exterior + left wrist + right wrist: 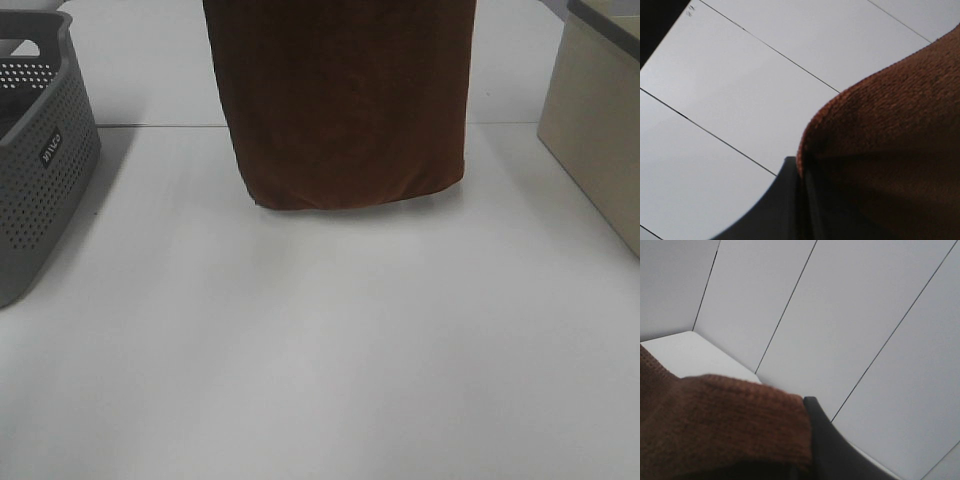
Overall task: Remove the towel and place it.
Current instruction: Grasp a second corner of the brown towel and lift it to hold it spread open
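Clenches left jaws and right jaws on towel (345,100) edge. Hangs towel right of basket (45,200), well apart, lower fold seemingly touching tabletop (320,350). Shows label (50,151) on basket wall, white writing too blurred to read.

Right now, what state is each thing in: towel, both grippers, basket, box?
towel: held up, hanging down, lower end by the table; contact unclear.
left gripper: shut on towel.
right gripper: shut on towel.
basket: upright, inside mostly out of view.
box: upright, top out of view.
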You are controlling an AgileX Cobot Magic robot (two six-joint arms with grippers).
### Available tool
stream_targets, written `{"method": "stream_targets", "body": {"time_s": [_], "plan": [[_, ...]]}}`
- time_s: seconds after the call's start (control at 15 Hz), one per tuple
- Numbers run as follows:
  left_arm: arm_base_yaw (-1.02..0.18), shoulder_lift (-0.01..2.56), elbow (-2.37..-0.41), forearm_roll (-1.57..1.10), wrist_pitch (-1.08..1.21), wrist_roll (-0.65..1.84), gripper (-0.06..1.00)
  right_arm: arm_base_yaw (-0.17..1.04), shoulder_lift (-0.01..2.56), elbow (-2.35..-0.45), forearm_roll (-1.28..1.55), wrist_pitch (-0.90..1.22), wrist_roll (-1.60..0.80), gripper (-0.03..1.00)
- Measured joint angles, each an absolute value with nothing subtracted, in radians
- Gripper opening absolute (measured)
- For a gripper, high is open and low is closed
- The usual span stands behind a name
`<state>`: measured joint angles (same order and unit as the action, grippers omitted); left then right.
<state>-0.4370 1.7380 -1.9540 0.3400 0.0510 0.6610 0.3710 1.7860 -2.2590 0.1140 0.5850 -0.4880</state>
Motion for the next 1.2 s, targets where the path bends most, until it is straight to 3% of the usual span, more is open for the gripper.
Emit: {"method": "stream_targets", "body": {"time_s": [0.4,0.8,1.2], "plan": [[-0.347,1.838,-1.954,0.233,-0.285,0.661,0.0,0.371,1.869,-2.26,0.123,0.381,-0.481,0.01],[-0.287,2.004,-2.013,0.182,-0.461,0.647,0.0,0.371,1.99,-2.26,0.171,0.159,-0.473,0.01],[-0.263,2.273,-2.458,0.174,-0.387,0.53,0.0,0.368,2.055,-2.26,0.171,0.017,-0.473,0.01]]}}
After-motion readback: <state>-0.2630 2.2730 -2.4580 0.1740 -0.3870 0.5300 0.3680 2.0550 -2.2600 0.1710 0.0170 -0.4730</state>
